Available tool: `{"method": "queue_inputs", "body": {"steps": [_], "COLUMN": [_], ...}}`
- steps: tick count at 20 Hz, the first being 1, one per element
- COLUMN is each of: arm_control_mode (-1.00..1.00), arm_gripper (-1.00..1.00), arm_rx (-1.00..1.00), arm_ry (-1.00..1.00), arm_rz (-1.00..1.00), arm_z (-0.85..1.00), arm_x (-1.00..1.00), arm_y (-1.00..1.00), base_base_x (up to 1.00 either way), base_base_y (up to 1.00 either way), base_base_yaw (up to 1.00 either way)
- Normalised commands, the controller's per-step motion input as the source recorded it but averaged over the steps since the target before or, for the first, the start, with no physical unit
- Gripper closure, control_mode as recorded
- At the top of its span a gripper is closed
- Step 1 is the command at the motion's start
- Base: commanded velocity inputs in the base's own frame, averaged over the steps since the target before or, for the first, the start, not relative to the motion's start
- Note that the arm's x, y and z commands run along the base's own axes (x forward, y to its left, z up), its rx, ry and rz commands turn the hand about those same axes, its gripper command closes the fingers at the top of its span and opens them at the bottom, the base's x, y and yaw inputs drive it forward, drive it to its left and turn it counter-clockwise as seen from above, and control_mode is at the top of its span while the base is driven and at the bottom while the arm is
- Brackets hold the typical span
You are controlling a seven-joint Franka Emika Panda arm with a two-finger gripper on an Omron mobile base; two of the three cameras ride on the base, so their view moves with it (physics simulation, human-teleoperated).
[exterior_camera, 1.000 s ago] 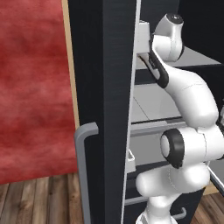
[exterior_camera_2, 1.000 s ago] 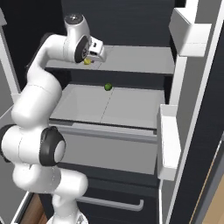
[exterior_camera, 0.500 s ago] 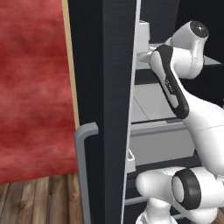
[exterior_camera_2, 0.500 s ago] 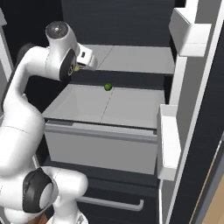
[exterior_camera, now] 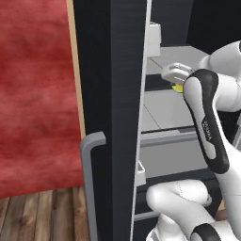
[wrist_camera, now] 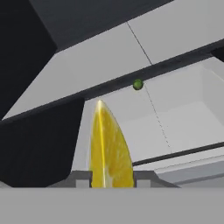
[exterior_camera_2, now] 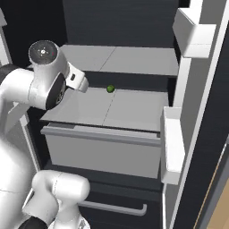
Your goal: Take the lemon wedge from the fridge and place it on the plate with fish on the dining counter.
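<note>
The lemon wedge [wrist_camera: 109, 146], a bright yellow slice, stands upright between the two finger tips of my gripper [wrist_camera: 112, 180], which is shut on it. In the left base view the gripper [exterior_camera: 176, 76] hangs just in front of the open fridge's [exterior_camera: 113, 94] pale grey shelves, with a bit of the yellow lemon wedge [exterior_camera: 177, 87] showing under it. In the right base view the gripper [exterior_camera_2: 78, 80] sits at the left end of the middle shelf [exterior_camera_2: 129, 109], partly behind my own arm. The plate with fish and the dining counter are out of view.
A small round green ball [exterior_camera_2: 110, 89] lies at the back of the middle shelf, also ahead of the hand [wrist_camera: 138, 84]. The black fridge door with its grey bar handle [exterior_camera: 89, 179] stands open on the left. White door bins [exterior_camera_2: 172, 147] line the right door. A drawer front [exterior_camera_2: 103, 150] lies below.
The arm has drawn back from the upper shelf, toward the robot and slightly downward, carrying the lemon wedge along. The green ball and the fridge have stayed where they were.
</note>
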Motion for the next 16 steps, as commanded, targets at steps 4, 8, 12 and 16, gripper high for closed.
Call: {"method": "queue_inputs", "body": {"steps": [4, 8, 12, 16], "arm_control_mode": [-1.00, -1.00, -1.00, -1.00], "arm_gripper": [1.00, 1.00, 1.00, 1.00], "arm_rx": [-0.02, -0.11, 0.00, 0.00], "arm_ry": [-0.02, -0.06, 0.00, 0.02], "arm_rz": [-0.12, -0.08, -0.01, 0.00], "arm_z": [-0.28, -0.16, 0.00, -0.04], "arm_x": [-1.00, -0.64, -0.04, -0.46], "arm_y": [-0.01, -0.03, 0.00, 0.00], "base_base_x": [0.00, 0.00, 0.00, 0.00], "base_base_y": [0.00, 0.00, 0.00, 0.00], "base_base_yaw": [0.00, 0.00, 0.00, 0.00]}}
